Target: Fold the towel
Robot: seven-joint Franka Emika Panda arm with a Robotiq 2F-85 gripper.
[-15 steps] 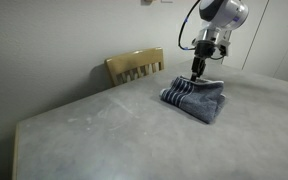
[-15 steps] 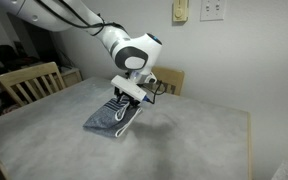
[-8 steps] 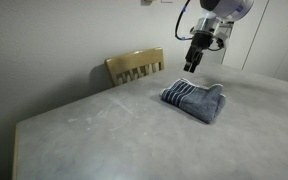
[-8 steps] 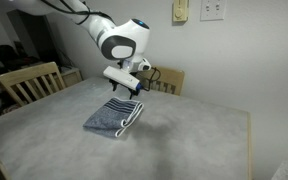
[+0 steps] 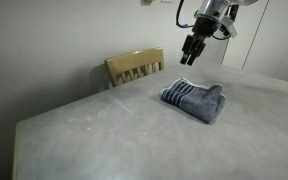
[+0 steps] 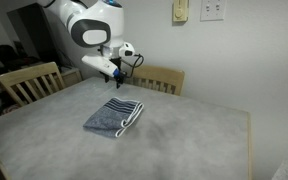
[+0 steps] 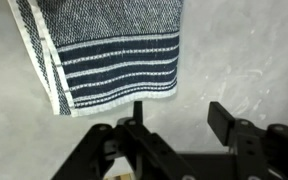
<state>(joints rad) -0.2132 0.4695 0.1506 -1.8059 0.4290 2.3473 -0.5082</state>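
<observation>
Holds the gripper [image 5: 188, 57] well above the towel [image 5: 196, 100], wrist tilted so it points down toward the striped end. Touches nothing. Shows both fingers [image 7: 224, 118] spread apart in the wrist view, empty between.
</observation>
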